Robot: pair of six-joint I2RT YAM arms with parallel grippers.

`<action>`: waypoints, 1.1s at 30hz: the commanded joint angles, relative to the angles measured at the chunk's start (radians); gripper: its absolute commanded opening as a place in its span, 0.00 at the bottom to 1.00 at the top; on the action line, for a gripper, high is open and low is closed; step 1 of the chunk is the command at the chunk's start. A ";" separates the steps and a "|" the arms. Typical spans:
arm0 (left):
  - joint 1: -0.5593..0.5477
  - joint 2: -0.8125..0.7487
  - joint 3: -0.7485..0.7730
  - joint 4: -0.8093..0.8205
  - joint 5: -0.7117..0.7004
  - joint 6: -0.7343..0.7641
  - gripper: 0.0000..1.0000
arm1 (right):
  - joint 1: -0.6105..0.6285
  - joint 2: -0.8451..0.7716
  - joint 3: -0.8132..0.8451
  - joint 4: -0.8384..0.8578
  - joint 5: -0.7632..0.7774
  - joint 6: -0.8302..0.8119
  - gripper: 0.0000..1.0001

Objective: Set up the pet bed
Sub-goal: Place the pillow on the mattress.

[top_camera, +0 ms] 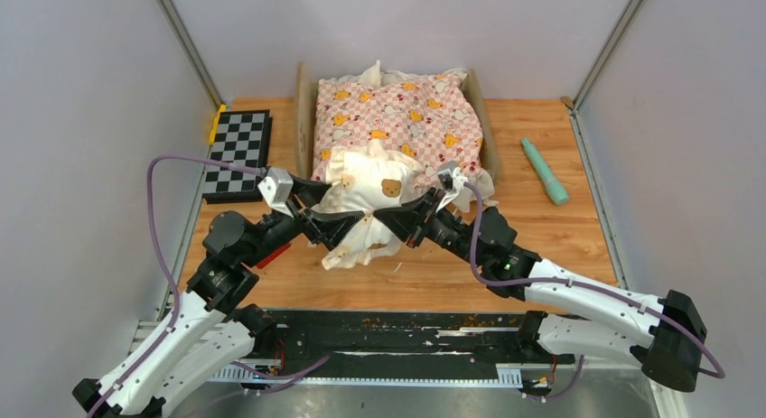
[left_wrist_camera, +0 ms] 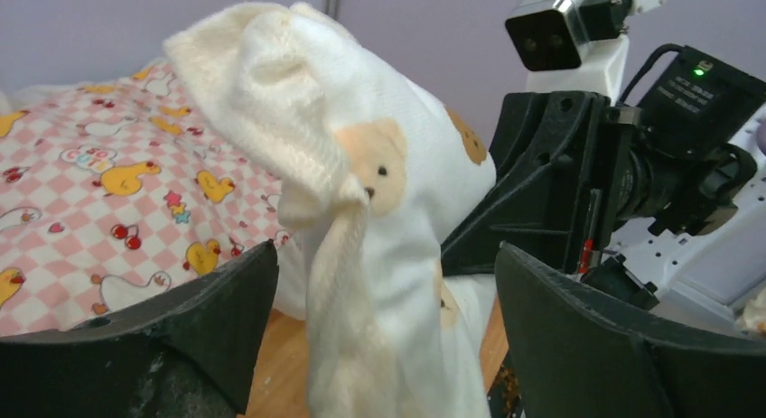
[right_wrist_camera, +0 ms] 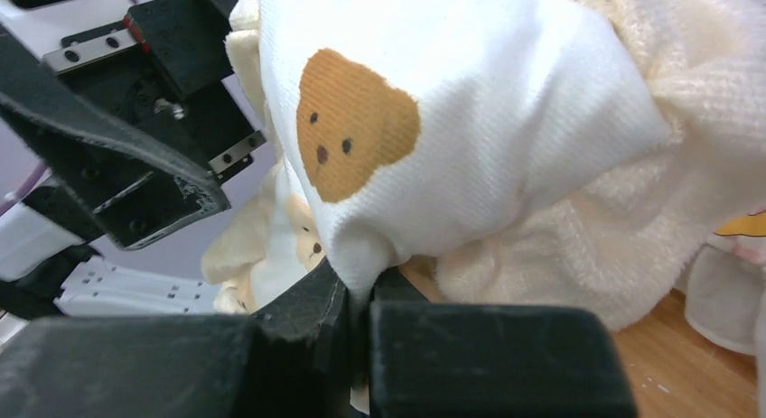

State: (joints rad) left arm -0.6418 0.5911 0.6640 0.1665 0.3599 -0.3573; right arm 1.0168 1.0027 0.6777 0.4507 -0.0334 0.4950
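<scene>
The pet bed stands at the back centre, its light-wood side rails showing round a pink checkered cushion that fills it. In front of it a cream pillow with brown bear faces hangs above the table between both grippers. My right gripper is shut on a fold at the middle of the pillow. My left gripper is open, its jaws standing wide on either side of the pillow's hanging frill without pinching it. In the top view the left gripper and right gripper nearly meet across the middle of the pillow.
A folded chessboard lies at the back left with a yellow piece at its far corner. A teal cylinder lies to the right of the bed. Something red shows under the left arm. Grey walls close in both sides.
</scene>
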 commanded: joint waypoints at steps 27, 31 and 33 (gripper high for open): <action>-0.004 -0.268 0.273 -0.690 -0.657 0.184 1.00 | -0.470 1.125 1.192 -0.121 -0.588 0.415 0.00; -0.005 -0.274 0.272 -0.703 -0.667 0.184 1.00 | -0.470 1.220 1.289 -0.138 -0.574 0.457 0.00; -0.004 -0.275 0.270 -0.706 -0.668 0.182 1.00 | -0.469 1.264 1.322 -0.150 -0.561 0.466 0.00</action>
State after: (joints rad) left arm -0.6437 0.3248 0.9390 -0.5377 -0.2916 -0.1913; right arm 0.5465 2.2154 1.8950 0.2420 -0.5873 0.8875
